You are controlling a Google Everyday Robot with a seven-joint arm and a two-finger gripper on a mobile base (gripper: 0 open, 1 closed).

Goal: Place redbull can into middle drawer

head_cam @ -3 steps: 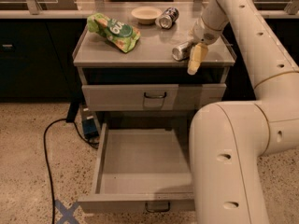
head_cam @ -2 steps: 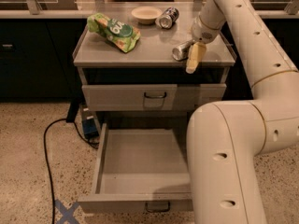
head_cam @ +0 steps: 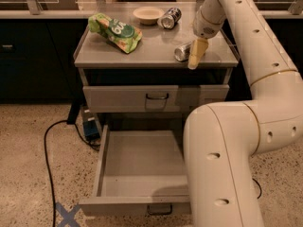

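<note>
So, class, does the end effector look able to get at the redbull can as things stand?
Probably yes: the end effector sits right beside the redbull can, which lies on its side on the cabinet top, with nothing between them.

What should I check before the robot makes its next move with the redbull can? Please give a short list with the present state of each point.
1. Middle drawer pulled open: ok.
2. Upper drawer shut, not covering the opening below: ok.
3. Redbull can lying on its side on the cabinet top, right at the gripper: ok.
4. Can firmly gripped: cannot tell.
5. Darker can lying back beside the bowl, apart from the gripper: ok.
6. Right side of the middle drawer, hidden behind the arm, free of things: cannot tell.
</note>
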